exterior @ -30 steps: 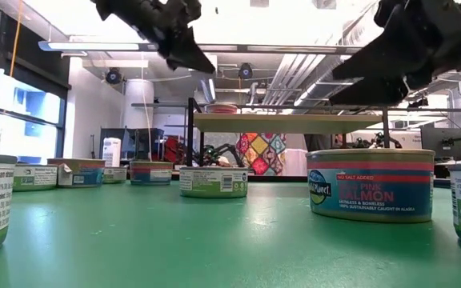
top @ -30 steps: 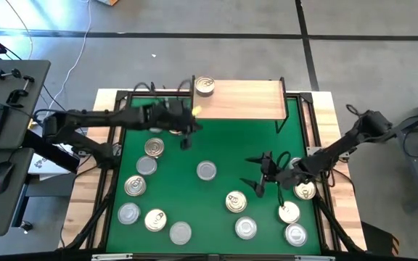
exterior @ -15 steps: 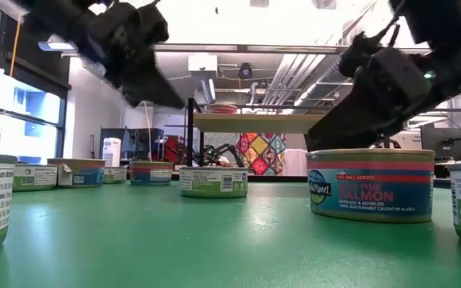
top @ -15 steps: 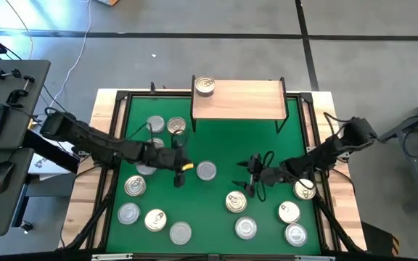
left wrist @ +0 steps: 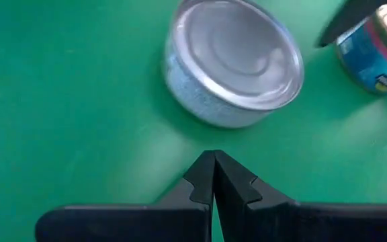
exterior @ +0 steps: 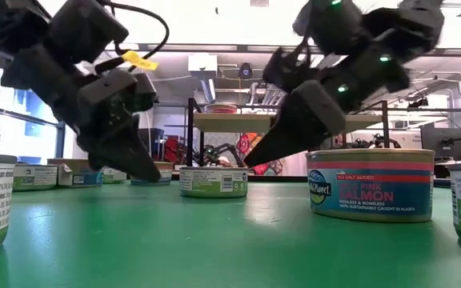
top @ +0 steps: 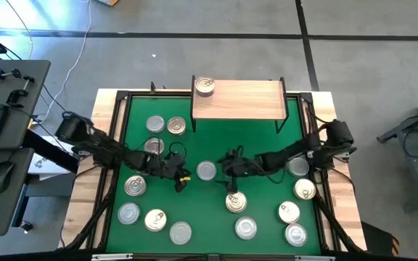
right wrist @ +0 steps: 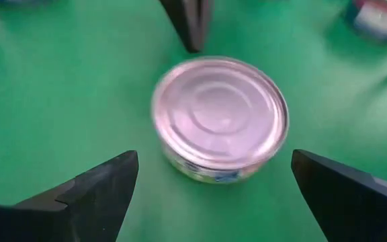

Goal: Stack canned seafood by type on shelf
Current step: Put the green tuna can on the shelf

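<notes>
Right gripper [top: 226,168] hangs low over the green mat [top: 216,138] with its fingers [right wrist: 99,185] spread wide, holding nothing, just beside the silver-lidded tin [top: 207,171] that sits near the mat's middle. In the right wrist view that tin [right wrist: 219,119] lies between the two spread fingers without touching either. On the tin's other side the left gripper [top: 181,181] points down at the mat with its fingers [left wrist: 203,181] pressed together and empty, its tips close to the same tin [left wrist: 232,62] but apart from it. A blue-labelled salmon tin [exterior: 370,184] with a gold lid [top: 236,201] stands near the silver-lidded tin, towards the mat's front edge. Other tins are scattered over the mat on both sides of it. Beyond the silver-lidded tin, at the mat's far edge, stands the wooden shelf [top: 245,99], bearing a single gold-lidded tin [top: 205,86] at its left corner.
</notes>
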